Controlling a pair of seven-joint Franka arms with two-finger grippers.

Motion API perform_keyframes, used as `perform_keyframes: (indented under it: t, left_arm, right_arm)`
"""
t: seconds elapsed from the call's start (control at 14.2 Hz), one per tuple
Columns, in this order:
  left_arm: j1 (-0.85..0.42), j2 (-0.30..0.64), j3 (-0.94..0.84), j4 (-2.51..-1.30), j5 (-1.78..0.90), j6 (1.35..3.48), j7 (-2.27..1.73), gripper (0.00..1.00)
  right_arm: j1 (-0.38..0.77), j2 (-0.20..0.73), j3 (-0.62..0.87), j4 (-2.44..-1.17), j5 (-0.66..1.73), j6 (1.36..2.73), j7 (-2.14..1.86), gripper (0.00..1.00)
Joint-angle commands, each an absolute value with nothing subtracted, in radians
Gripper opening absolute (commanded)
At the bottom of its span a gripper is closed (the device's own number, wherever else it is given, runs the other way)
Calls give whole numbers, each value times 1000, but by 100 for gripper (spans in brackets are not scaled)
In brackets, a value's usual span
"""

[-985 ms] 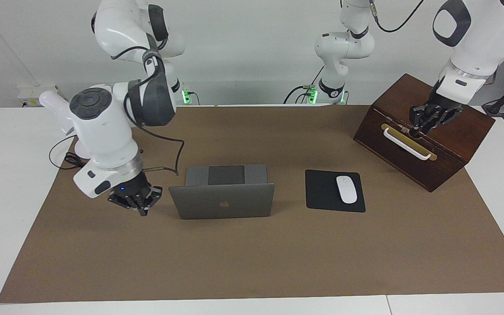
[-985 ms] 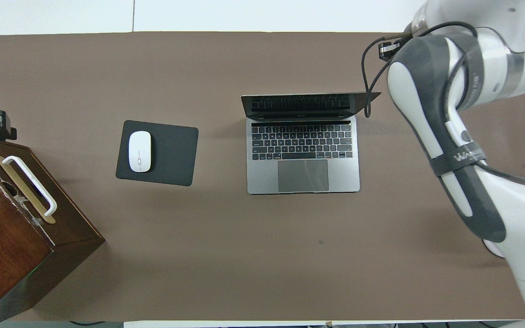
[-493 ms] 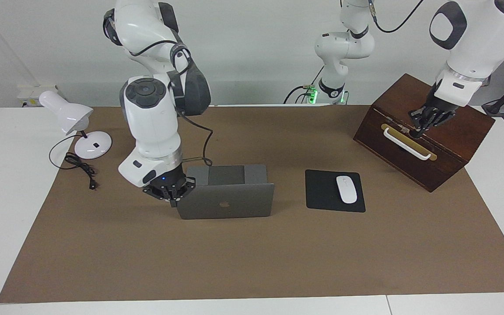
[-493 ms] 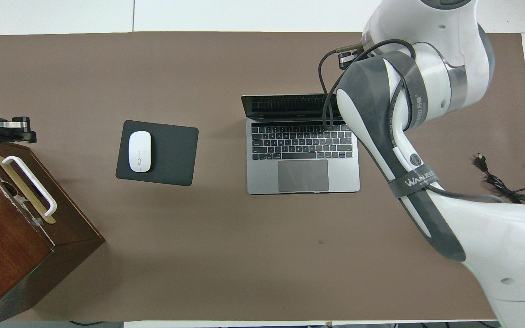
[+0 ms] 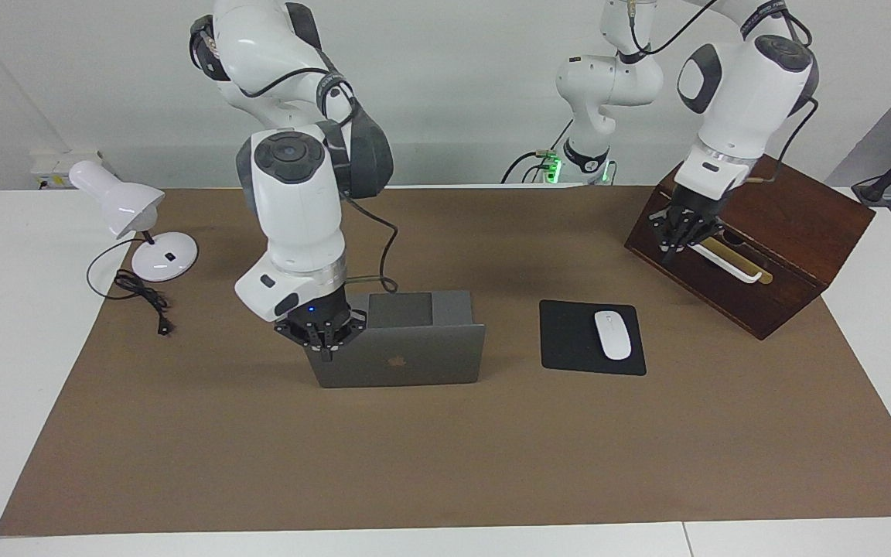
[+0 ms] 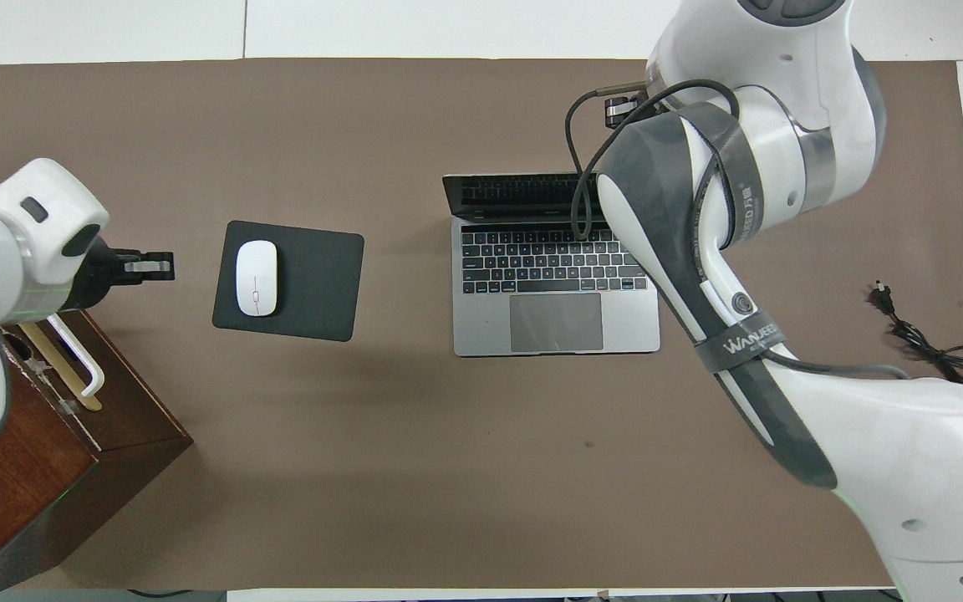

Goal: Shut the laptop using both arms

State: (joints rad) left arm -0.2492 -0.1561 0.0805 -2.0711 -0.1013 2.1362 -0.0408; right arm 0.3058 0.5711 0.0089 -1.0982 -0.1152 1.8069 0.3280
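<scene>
The laptop [image 5: 399, 350] stands open mid-counter, apple logo on its lid. The right hand [image 5: 324, 334], pointing down from a bent arm with "WANJEED" on its strap, is at the lid's top corner; I cannot tell its finger state. The left hand [image 5: 681, 232] hangs over the wooden box [image 5: 793, 255], fingers unreadable.

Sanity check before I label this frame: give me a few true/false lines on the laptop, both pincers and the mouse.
1. The laptop is shut flat. False: its lid stands open.
2. The right pincer is at the lid's corner toward the right arm's end. True.
3. The left pincer is on the laptop. False: it is over the wooden box.
4. The mouse lies on the pad. True.
5. A lamp stands on the box. False: on the table.
</scene>
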Motion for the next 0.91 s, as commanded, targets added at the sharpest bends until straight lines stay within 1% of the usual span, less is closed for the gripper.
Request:
perform_keyframes:
  t: [0.0, 0.21, 0.42, 0.63, 0.84]
  left_arm:
    - [-343, -241, 94, -2233, -152, 2313, -60, 0]
    - [-451, -261, 94, -2307, -160, 2449, -100, 0]
    - [-558, -265, 95, -2384, -161, 2607, -167, 0]
    - [-647, -246, 95, -2466, -161, 2800, -215, 0]
    - [-699, -193, 94, -2487, -160, 2887, -215, 0]
  right_arm:
    - [305, 572, 17, -1089, -130, 1825, 357, 0]
    - [305, 572, 18, -1091, -118, 1867, 380, 0]
    - [301, 572, 18, -1092, -118, 1867, 382, 0]
    - [302, 572, 18, -1094, -115, 1870, 394, 0]
    - [307, 574, 20, -1100, -117, 1904, 416, 0]
